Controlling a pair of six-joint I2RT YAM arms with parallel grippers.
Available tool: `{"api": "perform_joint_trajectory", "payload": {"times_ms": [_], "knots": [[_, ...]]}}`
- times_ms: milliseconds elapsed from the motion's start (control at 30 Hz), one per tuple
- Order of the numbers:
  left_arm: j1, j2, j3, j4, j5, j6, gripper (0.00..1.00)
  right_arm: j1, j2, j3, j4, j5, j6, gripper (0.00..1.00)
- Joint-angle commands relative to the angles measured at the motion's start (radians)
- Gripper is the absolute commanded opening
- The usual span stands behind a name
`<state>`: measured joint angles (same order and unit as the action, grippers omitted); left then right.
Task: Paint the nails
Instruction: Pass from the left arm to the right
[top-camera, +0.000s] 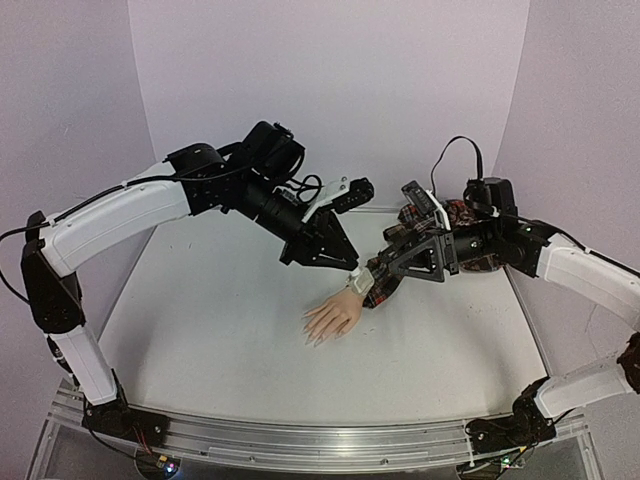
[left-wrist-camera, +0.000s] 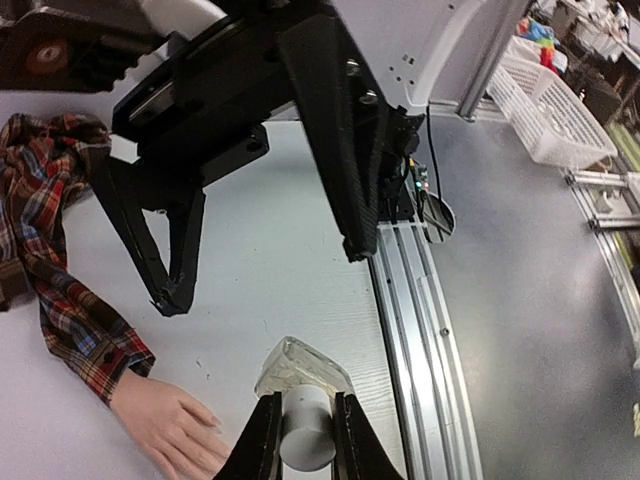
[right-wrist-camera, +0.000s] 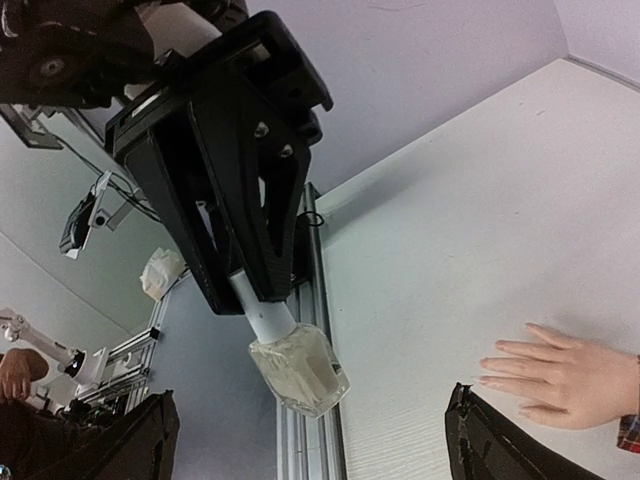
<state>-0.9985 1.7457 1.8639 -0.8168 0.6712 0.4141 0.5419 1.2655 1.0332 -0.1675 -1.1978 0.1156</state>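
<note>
A mannequin hand (top-camera: 332, 317) in a red plaid sleeve (top-camera: 385, 285) lies palm down on the white table. Its pale nails (right-wrist-camera: 487, 364) point toward the table's near edge. My left gripper (left-wrist-camera: 305, 400) is shut on the white cap (left-wrist-camera: 303, 437) of a small clear bottle (left-wrist-camera: 300, 368). The bottle (right-wrist-camera: 300, 372) hangs tilted in the air above the table, near the mannequin hand (left-wrist-camera: 170, 425). My right gripper (right-wrist-camera: 310, 400) is open wide and faces the bottle. Its fingers (right-wrist-camera: 495, 440) stand on either side without touching it.
The plaid shirt (left-wrist-camera: 45, 200) lies bunched at the back right of the table (top-camera: 220, 330). An aluminium rail (left-wrist-camera: 420, 340) runs along the near edge. A white basket (left-wrist-camera: 555, 105) stands off the table.
</note>
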Motion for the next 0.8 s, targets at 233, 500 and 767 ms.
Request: {"api": "perform_joint_trajectory", "payload": {"times_ms": [233, 500, 767], "knots": [[0.001, 0.005, 0.164, -0.112, 0.073, 0.280, 0.00, 0.093, 0.053, 0.097, 0.021, -0.033, -0.079, 0.70], [0.001, 0.051, 0.234, -0.139, 0.088, 0.303, 0.00, 0.121, 0.029, 0.105, 0.007, -0.010, -0.179, 0.51], [0.001, 0.070, 0.253, -0.141, 0.105, 0.309, 0.00, 0.136, 0.012, 0.096, 0.003, -0.005, -0.214, 0.34]]}}
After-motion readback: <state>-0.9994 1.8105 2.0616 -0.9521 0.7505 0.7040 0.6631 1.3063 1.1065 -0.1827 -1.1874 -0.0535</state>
